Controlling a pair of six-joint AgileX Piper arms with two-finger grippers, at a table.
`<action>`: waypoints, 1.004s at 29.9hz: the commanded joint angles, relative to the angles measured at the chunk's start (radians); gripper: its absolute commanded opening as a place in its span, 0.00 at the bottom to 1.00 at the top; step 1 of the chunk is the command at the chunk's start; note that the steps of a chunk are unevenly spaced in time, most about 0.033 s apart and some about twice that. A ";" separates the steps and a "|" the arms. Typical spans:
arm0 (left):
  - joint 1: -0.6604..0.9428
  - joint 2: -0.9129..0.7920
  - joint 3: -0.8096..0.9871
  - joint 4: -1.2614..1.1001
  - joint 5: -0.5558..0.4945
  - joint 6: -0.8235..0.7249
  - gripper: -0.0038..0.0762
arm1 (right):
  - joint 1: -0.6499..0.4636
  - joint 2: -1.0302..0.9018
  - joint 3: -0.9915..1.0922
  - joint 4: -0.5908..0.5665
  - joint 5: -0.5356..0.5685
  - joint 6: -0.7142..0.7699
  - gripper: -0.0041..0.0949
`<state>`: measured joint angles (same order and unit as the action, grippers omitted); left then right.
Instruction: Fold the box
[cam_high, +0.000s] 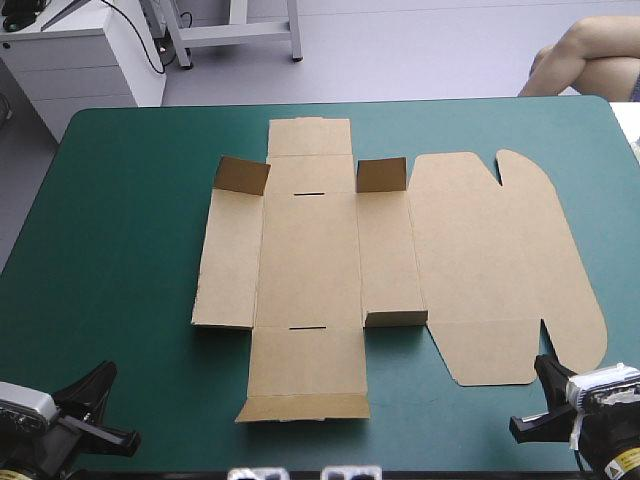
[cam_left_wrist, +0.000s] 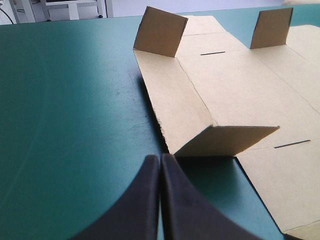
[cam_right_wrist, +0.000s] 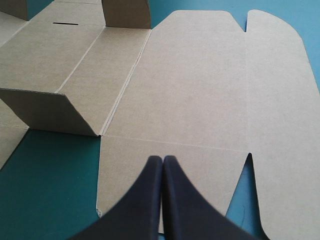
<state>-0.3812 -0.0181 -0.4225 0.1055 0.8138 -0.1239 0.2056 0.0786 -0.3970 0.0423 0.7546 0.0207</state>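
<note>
High view: we see the box (cam_high: 310, 250) mostly flat, just ahead of the left gripper (cam_left_wrist: 160, 157) and right gripper (cam_right_wrist: 163, 159), both closed tight, gripping nothing.

Seen from above, the table (cam_high: 120, 250) is bare from 7 to 11 o'clock of the box (cam_high: 310, 250), a wide lane. Only a narrow strip is free at 6. The lid (cam_high: 500, 260) lies flat from 2 to 4, and nothing rises from it. Four flaps stand up: far left (cam_high: 243, 175), far right (cam_high: 381, 174), near right (cam_high: 395, 318) and near left (cam_left_wrist: 225, 140). The near left flap stands ahead and to the right of the left gripper (cam_left_wrist: 160, 158).
</note>
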 joint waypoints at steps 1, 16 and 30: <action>-0.001 -0.007 -0.021 0.003 -0.079 -0.005 0.04 | -0.001 0.015 -0.024 -0.003 -0.068 -0.004 0.02; -0.001 0.004 -0.023 -0.003 -0.081 -0.048 0.04 | -0.001 0.015 -0.024 -0.003 -0.068 -0.004 0.02; -0.001 0.471 -0.183 0.157 -0.081 -0.090 0.04 | -0.001 0.015 -0.024 -0.025 -0.068 -0.010 0.02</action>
<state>-0.3812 0.3400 -0.5331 0.2425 0.8094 -0.2032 0.2056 0.0786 -0.3970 0.0282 0.7546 0.0198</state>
